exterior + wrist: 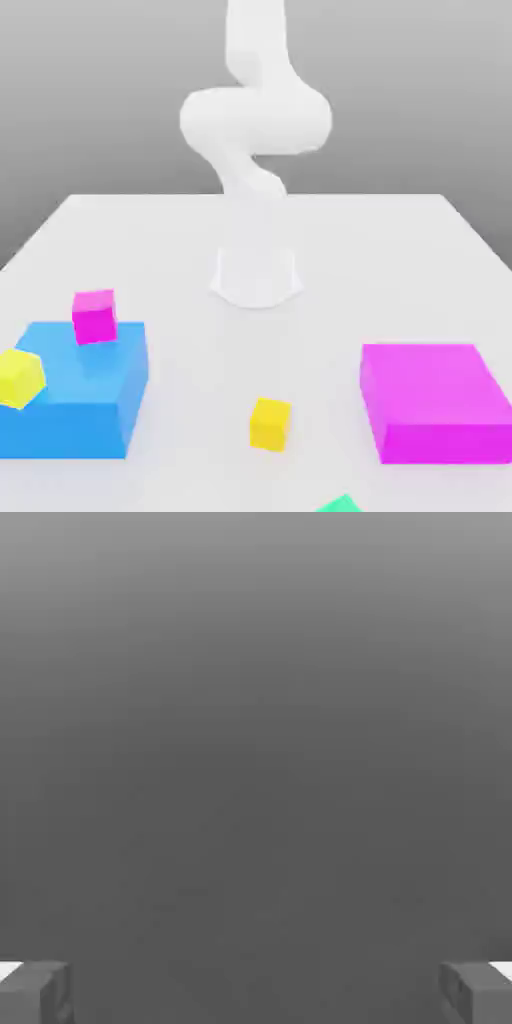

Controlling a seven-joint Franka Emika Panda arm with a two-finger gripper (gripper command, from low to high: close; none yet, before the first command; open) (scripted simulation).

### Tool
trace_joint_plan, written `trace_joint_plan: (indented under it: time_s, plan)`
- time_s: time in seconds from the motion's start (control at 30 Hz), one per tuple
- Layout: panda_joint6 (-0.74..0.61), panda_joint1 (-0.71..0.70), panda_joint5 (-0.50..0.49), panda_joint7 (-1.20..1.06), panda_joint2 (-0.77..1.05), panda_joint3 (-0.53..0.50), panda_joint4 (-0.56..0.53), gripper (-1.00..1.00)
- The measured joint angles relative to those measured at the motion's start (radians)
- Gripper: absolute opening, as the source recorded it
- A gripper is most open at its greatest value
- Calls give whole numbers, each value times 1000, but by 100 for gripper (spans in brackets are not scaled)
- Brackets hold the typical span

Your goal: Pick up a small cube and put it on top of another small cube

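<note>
The small cube [270, 424] is golden-yellow and plain. It lies flat on the tabletop [256, 360], slightly turned

You see a smooth, matt, pale surface [330, 300] under plain, smooth blocks, the big blue one [75, 425] and the big magenta one [435, 385] looking like matt plastic, as does the golden-yellow small cube [270, 424], while your white arm [255, 120] looks smooth.

The white Panda arm [257, 120] rises from its base [256, 278], midway between the worktop's side edges; the gripper's [256, 994] two fingers [52, 994] stand wide apart.
</note>
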Motion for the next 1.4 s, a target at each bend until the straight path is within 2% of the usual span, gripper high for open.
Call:
trace_joint_plan:
  time_s: [0.27, 0.47, 0.6, 0.73, 0.77, 0.97, 1.17, 1.2, 1.4]
  plan:
    - [163, 111, 204, -44, 319, -70, -152, 0]
    - [290, 145, 268, -16, 538, -55, -264, 0]
    - [389, 148, 215, 72, 666, -44, -345, 0]
    - [489, 156, 24, 253, 768, -88, -423, 0]
    - [506, 161, 2, 273, 786, -97, -427, 0]
    - [597, 150, 15, 261, 895, -82, -408, 0]
    - [694, 92, 64, 228, 1018, -10, -390, 0]
    - [706, 84, 68, 226, 1033, -1, -389, -100]
    - [712, 79, 68, 228, 1040, 5, -388, -100]
